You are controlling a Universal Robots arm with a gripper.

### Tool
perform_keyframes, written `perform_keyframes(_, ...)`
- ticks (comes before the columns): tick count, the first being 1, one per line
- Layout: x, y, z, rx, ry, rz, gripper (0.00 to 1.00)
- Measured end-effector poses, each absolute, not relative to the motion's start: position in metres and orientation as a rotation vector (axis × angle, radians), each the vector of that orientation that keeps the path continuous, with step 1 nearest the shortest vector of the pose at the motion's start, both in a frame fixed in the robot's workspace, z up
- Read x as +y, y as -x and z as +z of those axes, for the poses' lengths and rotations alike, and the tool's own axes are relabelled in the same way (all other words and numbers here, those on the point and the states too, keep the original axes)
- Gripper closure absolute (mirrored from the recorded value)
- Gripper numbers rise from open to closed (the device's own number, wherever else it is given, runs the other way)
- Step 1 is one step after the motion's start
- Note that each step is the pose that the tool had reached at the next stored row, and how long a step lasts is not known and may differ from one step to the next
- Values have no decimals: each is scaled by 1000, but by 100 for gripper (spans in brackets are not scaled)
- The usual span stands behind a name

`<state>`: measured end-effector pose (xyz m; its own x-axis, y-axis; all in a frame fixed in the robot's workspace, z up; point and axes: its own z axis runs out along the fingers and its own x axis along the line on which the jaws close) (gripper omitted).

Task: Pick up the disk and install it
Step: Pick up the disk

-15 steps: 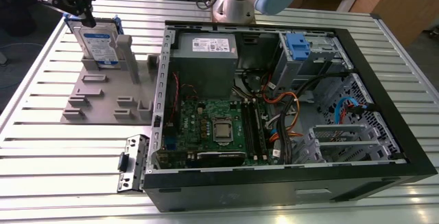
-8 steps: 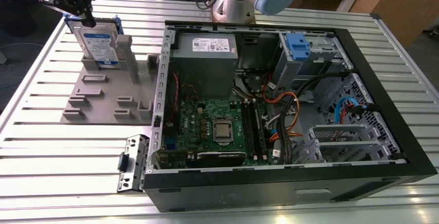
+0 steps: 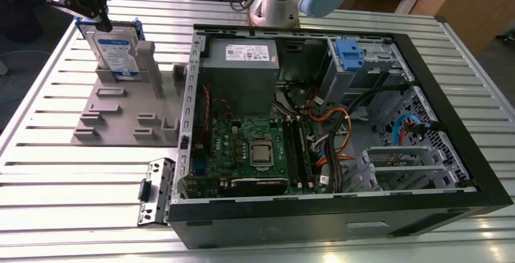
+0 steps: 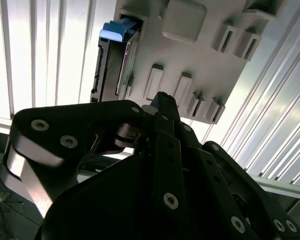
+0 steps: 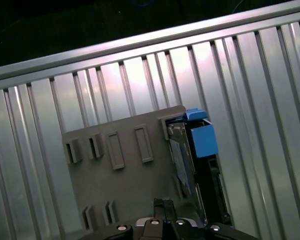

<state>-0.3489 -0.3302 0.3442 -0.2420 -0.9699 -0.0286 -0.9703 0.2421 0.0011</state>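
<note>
Hovering end effector [image 3: 102, 24] above upright disk [image 3: 115, 50]

Black hand [image 3: 102, 23] high at the exterior view's left, fingertips [image 4: 162, 101] together, pointed downward, empty.

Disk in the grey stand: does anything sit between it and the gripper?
Nothing visible does. The gripper hangs above the disk, which stands upright in the grey stand with its top edge bare.
</note>
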Motion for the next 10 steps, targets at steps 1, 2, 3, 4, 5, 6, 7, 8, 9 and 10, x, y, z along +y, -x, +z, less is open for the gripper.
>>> perform_keyframes(1,-330,349,344,2454,1926,29,90)
perform_keyframes(2,-330,349,344,2449,1932,29,90)
perform_keyframes(3,-330,349,344,2445,1938,29,90)
perform_keyframes(4,-330,349,344,2440,1944,29,90)
perform_keyframes(5,-330,349,344,2435,1950,29,90)
perform_keyframes(6,-330,349,344,2430,1956,29,90)
perform_keyframes(7,-330,349,344,2426,1962,29,90)
perform_keyframes(8,-330,349,344,2421,1968,29,90)
perform_keyframes(9,-330,349,344,2416,1974,29,90)
perform_keyframes(10,-330,349,344,2411,1980,29,90)
